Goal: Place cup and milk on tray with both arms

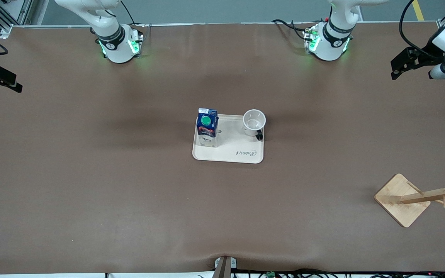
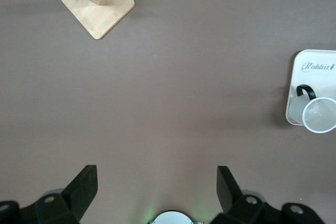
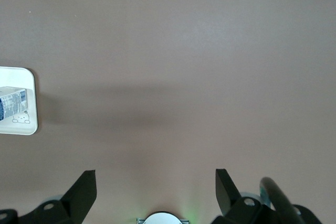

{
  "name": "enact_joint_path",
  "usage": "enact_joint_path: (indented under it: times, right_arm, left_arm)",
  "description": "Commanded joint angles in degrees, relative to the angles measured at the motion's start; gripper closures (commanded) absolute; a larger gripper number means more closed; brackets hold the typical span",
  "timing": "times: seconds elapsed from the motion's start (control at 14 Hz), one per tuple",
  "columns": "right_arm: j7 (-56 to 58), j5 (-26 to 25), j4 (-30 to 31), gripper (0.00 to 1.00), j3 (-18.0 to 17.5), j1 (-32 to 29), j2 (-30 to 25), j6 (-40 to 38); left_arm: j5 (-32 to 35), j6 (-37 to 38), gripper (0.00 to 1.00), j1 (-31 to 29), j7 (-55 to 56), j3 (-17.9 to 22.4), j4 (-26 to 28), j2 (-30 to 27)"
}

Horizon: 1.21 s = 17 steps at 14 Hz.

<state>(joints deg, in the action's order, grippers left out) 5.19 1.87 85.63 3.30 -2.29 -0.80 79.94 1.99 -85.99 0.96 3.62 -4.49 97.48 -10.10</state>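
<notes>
- 2 arms I see drawn back to the worktop's (image 1: pixel 91 193) ends, waiting.
- Tray (image 1: pixel 230 154) sits mid-worktop.
- Wooden rack (image 1: pixel 402 199) stands nearer my front camera, toward the left arm's end.
- Left end effector (image 2: pixel 155 187) and right end effector (image 3: pixel 156 184) hang wide open, empty, over bare worktop.
- Milk (image 1: pixel 207 125) and cup (image 1: pixel 254 122) stand upright on the tray, apart.

The brown table (image 1: pixel 129 185) carries the tray (image 1: pixel 242 154) mid-table and a wooden rack (image 1: pixel 402 200).
</notes>
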Motion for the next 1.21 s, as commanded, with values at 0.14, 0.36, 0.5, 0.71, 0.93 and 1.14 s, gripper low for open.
enact_joint_path:
  times: [0.14,0.36,0.5,0.71,0.93,1.14]
  right_arm:
    - [0.3,-0.7,0.4,0.00,-0.4,-0.6,-0.5,-0.2]
    - [0.3,-0.7,0.4,0.00,-0.4,-0.6,-0.5,-0.2]
    - [0.2,-0.7,0.4,0.00,-0.4,-0.7,-0.5,-0.4]
    - [0.2,-0.7,0.2,0.00,-0.4,-0.7,-0.4,-0.5]
    - [0.2,-0.7,0.2,0.00,-0.4,-0.7,-0.4,-0.5]
    - [0.2,-0.7,0.2,0.00,-0.4,-0.7,-0.4,-0.5]
  left_arm:
    - [-1.7,-1.0,0.00,0.2,0.7,-0.1,0.5,0.5]
    - [-1.8,-1.0,0.00,0.1,1.6,-0.3,-0.5,1.0]
    - [-1.8,-0.9,0.00,0.0,1.1,-0.3,-0.7,1.0]
    - [-2.2,-0.4,0.00,-0.2,0.7,-0.3,-3.0,2.0]
    - [-2.4,2.0,0.00,-0.2,0.9,-0.3,-5.0,3.9]
    - [-1.6,2.1,0.00,-0.2,1.0,-0.2,-5.7,4.0]
